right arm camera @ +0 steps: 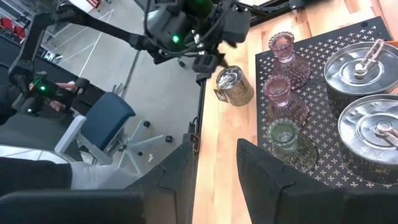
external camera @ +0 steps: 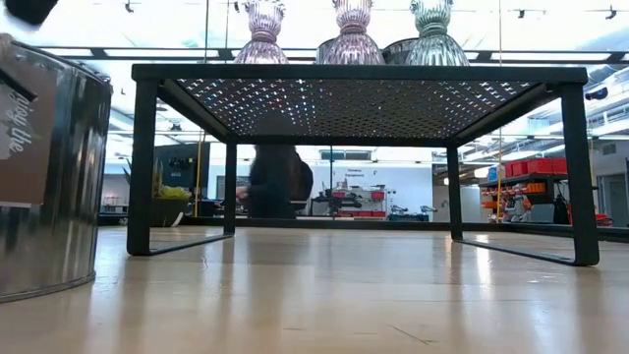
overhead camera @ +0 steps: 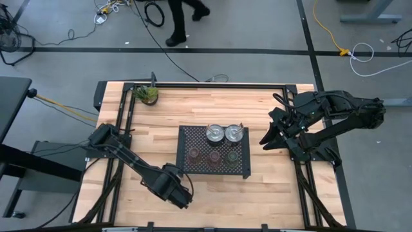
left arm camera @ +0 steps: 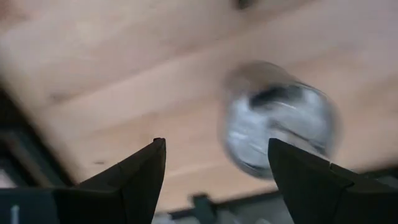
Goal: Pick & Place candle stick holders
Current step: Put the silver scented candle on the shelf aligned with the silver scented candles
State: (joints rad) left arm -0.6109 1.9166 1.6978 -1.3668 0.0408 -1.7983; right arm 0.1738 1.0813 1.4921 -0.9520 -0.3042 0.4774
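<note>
High view.
DESK: Where do the candle stick holders stand?
PHOTOG: Three are on the black mesh tray (overhead camera: 246, 169) at mid-table: glass holders (overhead camera: 213, 156) in a row along its near side. Two silver cups stand along its far side. The left gripper (overhead camera: 180, 192) hangs by the table's front edge, off the tray's near left corner. The right gripper (overhead camera: 267, 140) waits just beyond the tray's right side. A small plant (overhead camera: 147, 95) sits at the far left corner of the table.

DESK: Low view?
PHOTOG: The third silver cup (external camera: 44, 167) stands on the bare wood, off the tray. A person (external camera: 275, 182) is in the room behind.

DESK: Left wrist view?
PHOTOG: Left jaws are apart and empty. The cup shows as a blur ahead of the fingers (left arm camera: 137, 177), nearer one of them, not between them.

DESK: Right wrist view?
PHOTOG: Right jaws are slightly parted, holding nothing. The loose cup stands beside the tray's edge, under the left arm.

DESK: Which step?
PHOTOG: By my reading, the approach to the loose cup. Next it calls for centring the jaws on the cup, lowering, closing, then carrying it to the tray.
</note>
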